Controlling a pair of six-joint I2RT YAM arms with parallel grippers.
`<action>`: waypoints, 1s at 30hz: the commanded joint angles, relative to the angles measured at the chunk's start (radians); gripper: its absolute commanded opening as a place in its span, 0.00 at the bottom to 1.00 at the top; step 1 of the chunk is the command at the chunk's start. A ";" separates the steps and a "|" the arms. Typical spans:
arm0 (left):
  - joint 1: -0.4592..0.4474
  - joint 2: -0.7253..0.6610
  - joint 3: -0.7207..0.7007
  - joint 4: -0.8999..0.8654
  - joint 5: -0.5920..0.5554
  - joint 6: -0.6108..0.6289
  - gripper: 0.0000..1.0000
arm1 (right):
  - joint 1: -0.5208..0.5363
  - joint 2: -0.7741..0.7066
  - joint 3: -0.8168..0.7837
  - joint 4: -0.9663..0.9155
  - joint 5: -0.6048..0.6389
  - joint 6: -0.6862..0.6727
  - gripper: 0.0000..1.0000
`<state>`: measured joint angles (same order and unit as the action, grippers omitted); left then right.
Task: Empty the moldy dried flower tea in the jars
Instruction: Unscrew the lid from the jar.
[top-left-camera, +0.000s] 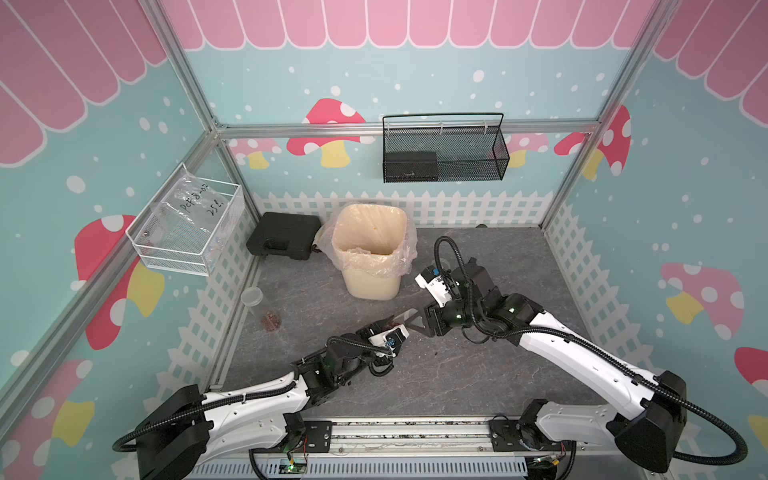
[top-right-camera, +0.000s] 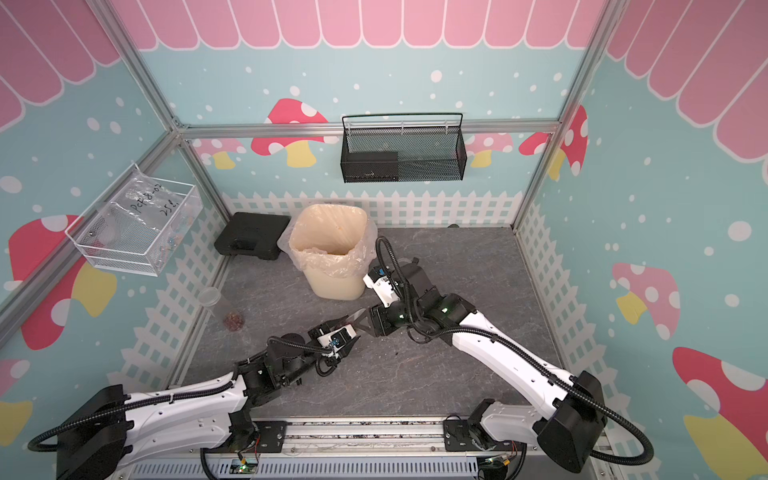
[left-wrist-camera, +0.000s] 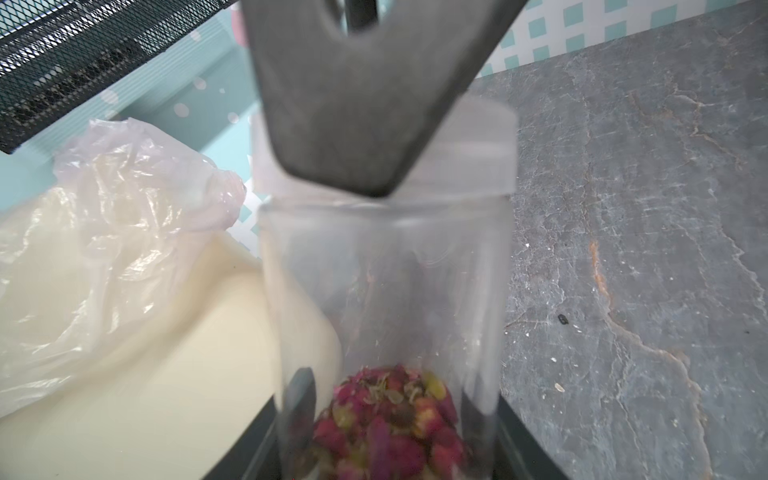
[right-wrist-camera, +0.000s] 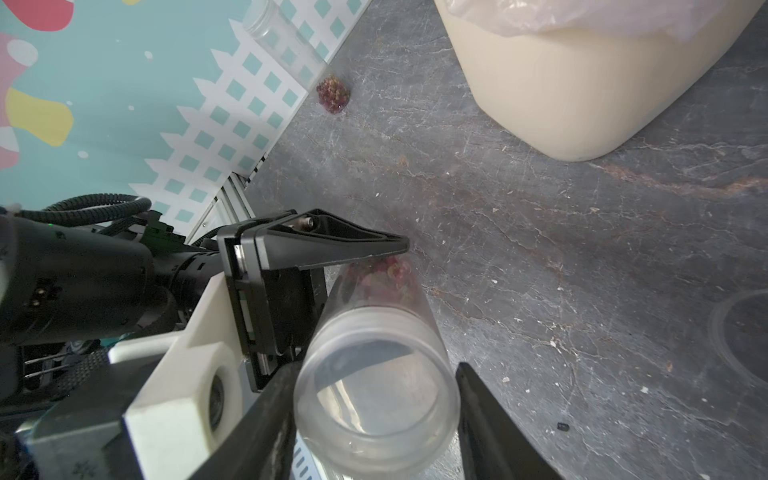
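The left gripper (top-left-camera: 391, 326) pinches a jar (right-wrist-camera: 376, 303). Its two fingers (left-wrist-camera: 300, 395) press on the sides of the jar near its bottom end. The jar lies on its side over the middle of the worktop (top-left-camera: 478, 374), in front of the bin (top-left-camera: 370, 286).

The tea (left-wrist-camera: 386, 419) in this jar is a small heap of red and pink bits with some yellow ones. It sits at the bottom end of the jar, between the left gripper's fingers.

The lid (right-wrist-camera: 376, 395) is on the jar. It points at the right gripper (top-left-camera: 414, 322). In the right wrist view, that gripper's two fingers sit on both sides of the lid, close to it, and it is closing on the lid. In the left wrist view, one of those fingers covers part of the lid.

A second jar (top-left-camera: 259, 305) is at the left edge of the worktop, close to the wall. It also has a little tea in its bottom.

The bin is cream, with a thin see-through bag (top-left-camera: 399, 257) in it. It stands near the back edge. A black case (top-left-camera: 282, 235) lies in the back left corner, just beside the bin.
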<state>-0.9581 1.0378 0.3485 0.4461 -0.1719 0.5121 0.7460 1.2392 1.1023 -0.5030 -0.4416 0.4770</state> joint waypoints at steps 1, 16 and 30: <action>-0.007 -0.001 0.029 0.004 0.038 0.021 0.11 | -0.003 0.012 0.012 0.014 -0.033 -0.060 0.44; 0.082 -0.043 0.038 -0.055 0.657 -0.240 0.06 | -0.002 0.042 0.114 -0.145 -0.069 -1.028 0.10; 0.099 -0.022 0.030 -0.020 0.568 -0.240 0.06 | -0.002 0.030 0.165 -0.096 -0.067 -0.999 0.63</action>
<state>-0.8352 1.0210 0.3580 0.3489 0.3820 0.2653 0.7483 1.2900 1.2274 -0.7761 -0.5663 -0.5529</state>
